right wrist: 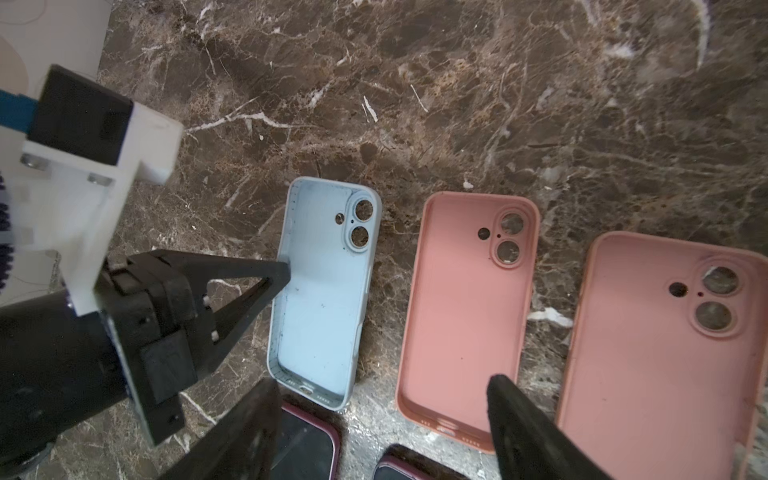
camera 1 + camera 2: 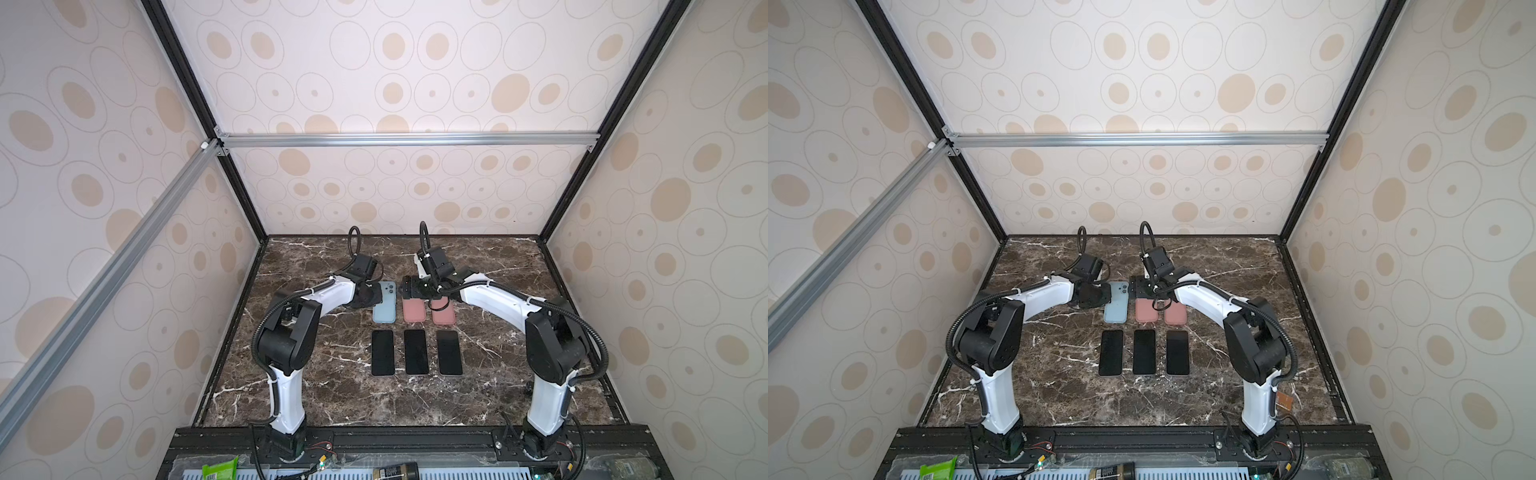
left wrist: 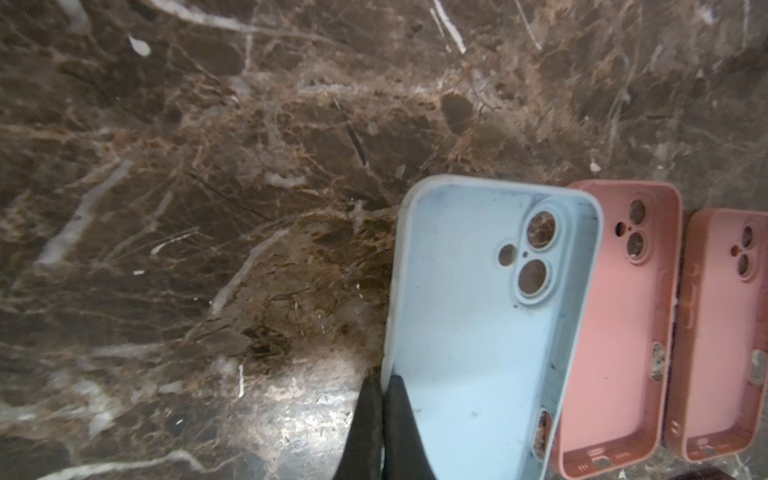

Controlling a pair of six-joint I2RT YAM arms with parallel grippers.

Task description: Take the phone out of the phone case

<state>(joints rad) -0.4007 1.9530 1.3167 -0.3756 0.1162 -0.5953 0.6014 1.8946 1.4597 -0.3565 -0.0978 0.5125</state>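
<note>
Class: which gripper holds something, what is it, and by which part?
The left gripper pinches the empty light-blue silicone phone case by one long side wall. The open right gripper holds nothing.

A dark brown marble tabletop [image 2: 332,395] is carrying a light blue silicone phone case [image 2: 384,307], with two pink silicone phone cases [image 2: 414,314] [image 2: 443,318] lying at its 3 o'clock. Three black rectangular phones [image 2: 382,353] [image 2: 416,351] [image 2: 449,352] are lying at their 6 o'clock.

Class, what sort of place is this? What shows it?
Probably a robot test booth: left arm and right arm bolted to a rail, patterned panels on an aluminium frame, phones and empty cases in rows.
</note>
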